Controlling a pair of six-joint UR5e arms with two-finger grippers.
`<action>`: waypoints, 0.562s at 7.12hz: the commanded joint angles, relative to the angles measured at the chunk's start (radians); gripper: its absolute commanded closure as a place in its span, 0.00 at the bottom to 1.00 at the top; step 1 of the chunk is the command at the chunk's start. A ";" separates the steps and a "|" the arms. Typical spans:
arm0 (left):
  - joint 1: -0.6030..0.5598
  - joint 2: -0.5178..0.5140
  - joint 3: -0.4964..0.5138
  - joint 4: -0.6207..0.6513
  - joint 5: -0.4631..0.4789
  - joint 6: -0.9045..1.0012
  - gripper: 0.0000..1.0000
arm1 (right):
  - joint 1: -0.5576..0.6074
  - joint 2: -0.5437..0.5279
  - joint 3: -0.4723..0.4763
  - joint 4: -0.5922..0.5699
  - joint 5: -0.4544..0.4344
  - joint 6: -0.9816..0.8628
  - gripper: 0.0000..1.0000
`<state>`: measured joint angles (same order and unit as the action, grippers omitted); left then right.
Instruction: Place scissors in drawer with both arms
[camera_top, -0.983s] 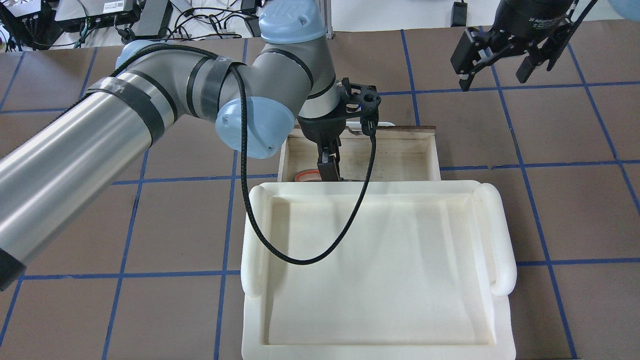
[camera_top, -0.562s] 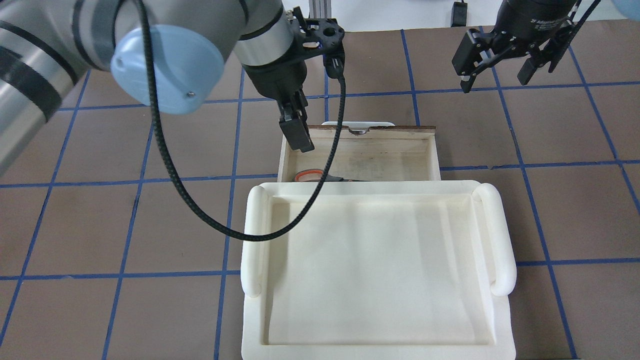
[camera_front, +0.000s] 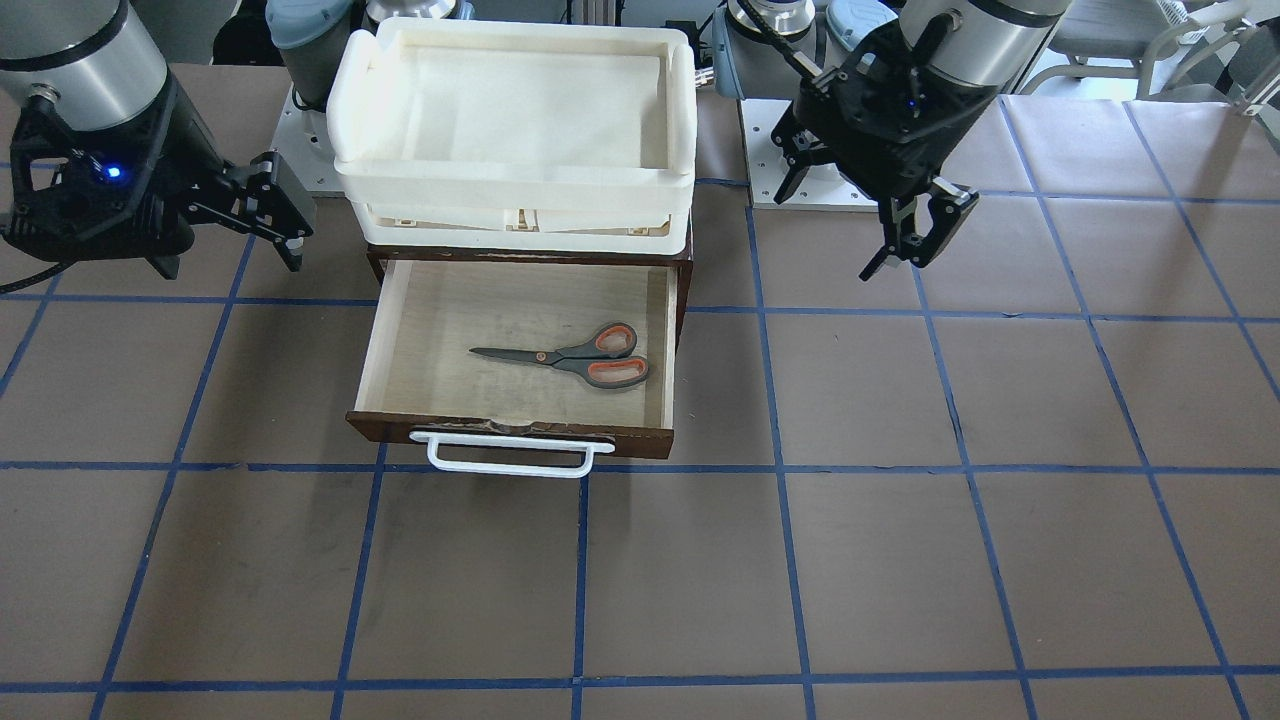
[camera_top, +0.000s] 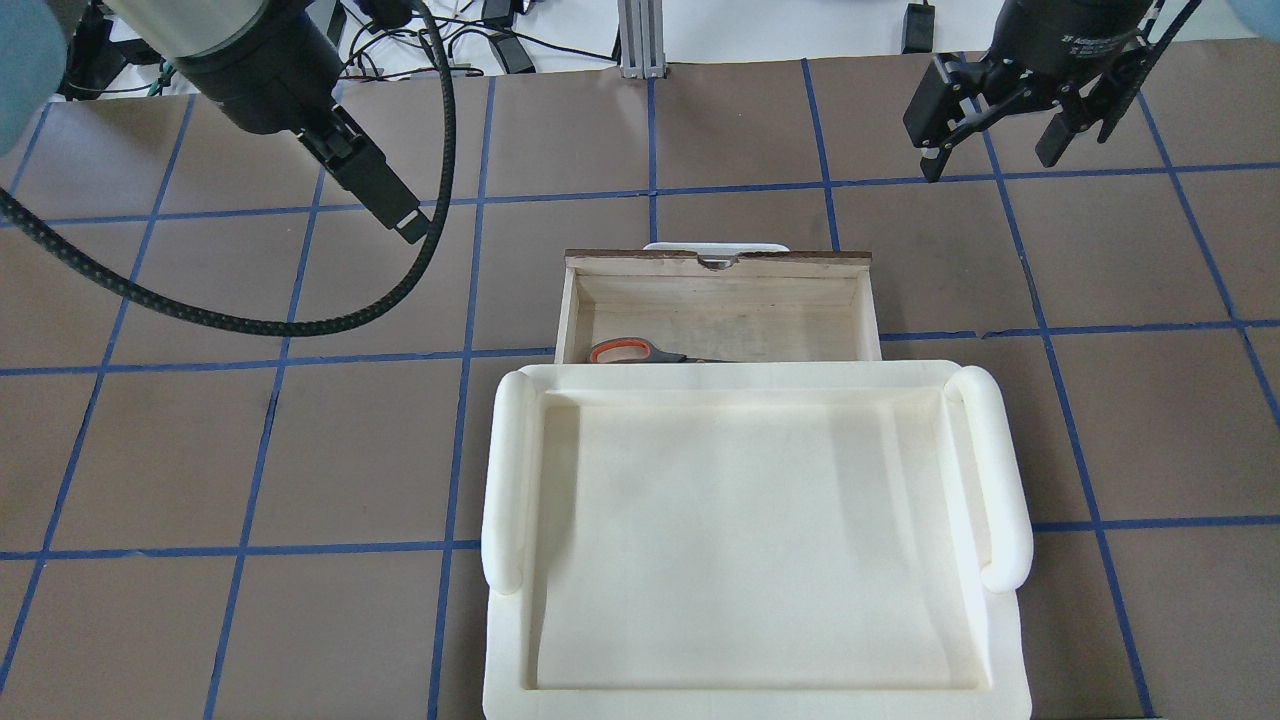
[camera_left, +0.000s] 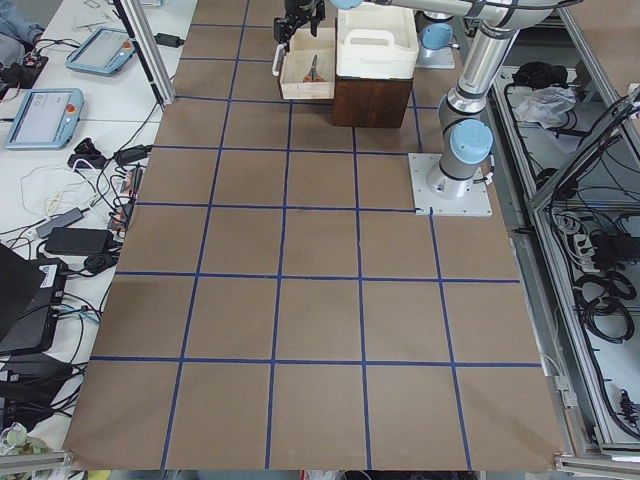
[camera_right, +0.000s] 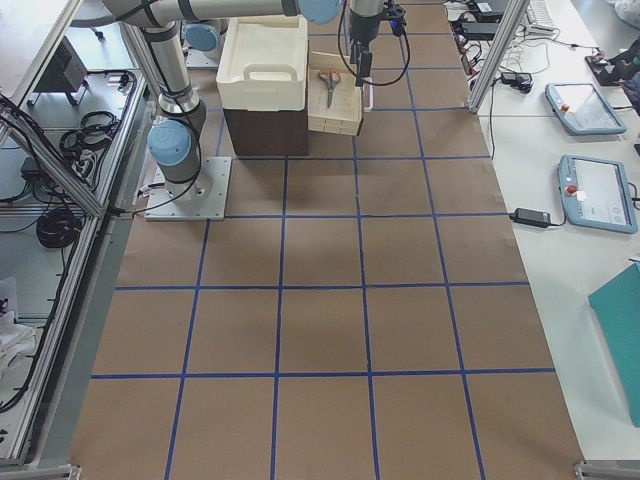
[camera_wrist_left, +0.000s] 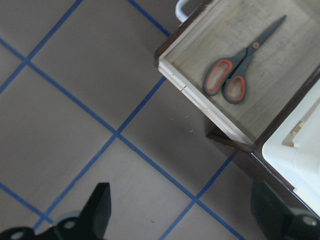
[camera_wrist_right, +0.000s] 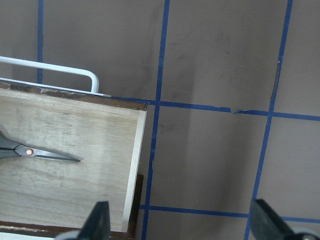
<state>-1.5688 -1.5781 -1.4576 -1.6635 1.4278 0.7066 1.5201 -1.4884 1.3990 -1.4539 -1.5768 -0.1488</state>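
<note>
The scissors (camera_front: 570, 358), grey handles lined orange-red, lie flat on the floor of the open drawer (camera_front: 450, 320). They also show in the overhead view (camera_top: 640, 352), partly hidden by the tray rim, and in the left wrist view (camera_wrist_left: 235, 75). Only their blades and part of the handles show in the right wrist view (camera_wrist_right: 35, 151). My left gripper (camera_top: 405, 225) is open and empty, raised above the table to the left of the drawer (camera_top: 720, 300). My right gripper (camera_top: 990, 150) is open and empty, raised beyond the drawer's right corner.
A cream-white tray (camera_top: 505, 470) sits on top of the dark cabinet that the drawer slides out of. The drawer's white bar handle (camera_front: 505, 462) points away from the robot. The brown mat has a blue tape grid. A black cable (camera_top: 300, 322) hangs from the left wrist.
My left gripper has risen out of the drawer and swung far to the left. The scissors stay in the drawer. The right arm has hardly moved.
</note>
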 joint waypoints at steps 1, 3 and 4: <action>0.012 0.033 -0.045 -0.002 0.097 -0.456 0.00 | 0.000 0.000 0.000 0.003 -0.002 0.046 0.00; 0.010 0.072 -0.107 0.002 0.099 -0.650 0.02 | 0.002 -0.001 0.000 0.006 -0.002 0.046 0.00; 0.010 0.078 -0.133 0.040 0.099 -0.657 0.02 | 0.002 -0.001 0.000 0.006 0.000 0.048 0.00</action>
<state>-1.5585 -1.5129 -1.5556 -1.6535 1.5246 0.1059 1.5215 -1.4893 1.3990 -1.4492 -1.5781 -0.1034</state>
